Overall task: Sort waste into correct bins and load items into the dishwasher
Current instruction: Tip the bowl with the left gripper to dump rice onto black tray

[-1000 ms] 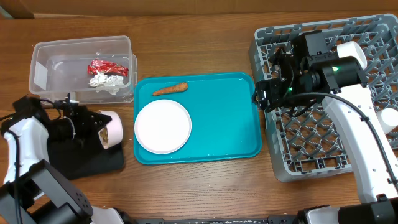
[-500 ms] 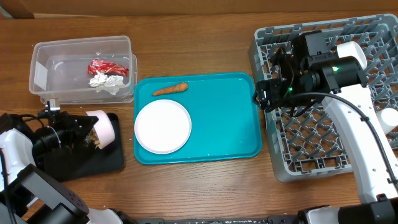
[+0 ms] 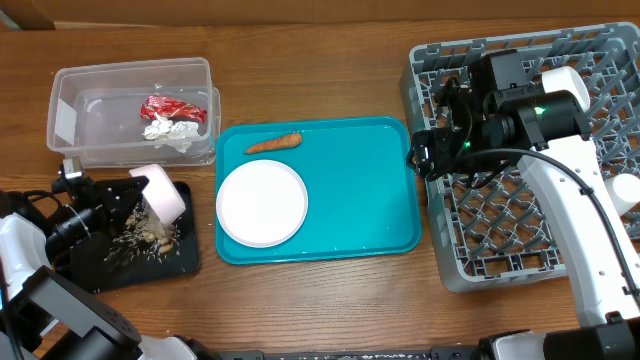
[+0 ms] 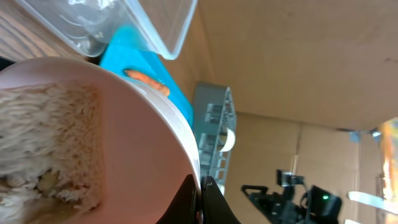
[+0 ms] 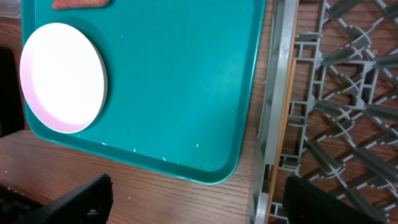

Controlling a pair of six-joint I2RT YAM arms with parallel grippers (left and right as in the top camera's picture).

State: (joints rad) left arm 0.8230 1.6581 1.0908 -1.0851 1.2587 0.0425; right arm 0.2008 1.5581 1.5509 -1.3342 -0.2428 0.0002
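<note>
The left gripper (image 3: pixel 128 195) is pinched on the rim of the pink bowl (image 3: pixel 160 193), which is tipped mouth-down over the black tray (image 3: pixel 85 272). Rice (image 3: pixel 140 240) now lies scattered under the hand, where none showed a second ago. Just beyond the bowl stands the clear tub (image 3: pixel 80 105), and close on the bowl's right runs the edge of the teal tray (image 3: pixel 225 250). The right gripper (image 3: pixel 422 152), jaws spread wide, hangs unmoved at the near rim of the rack (image 3: pixel 500 235), with open tray floor beside it.

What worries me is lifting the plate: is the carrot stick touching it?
Apart. The overhead view shows a strip of bare teal tray between the carrot stick and the white plate.
</note>
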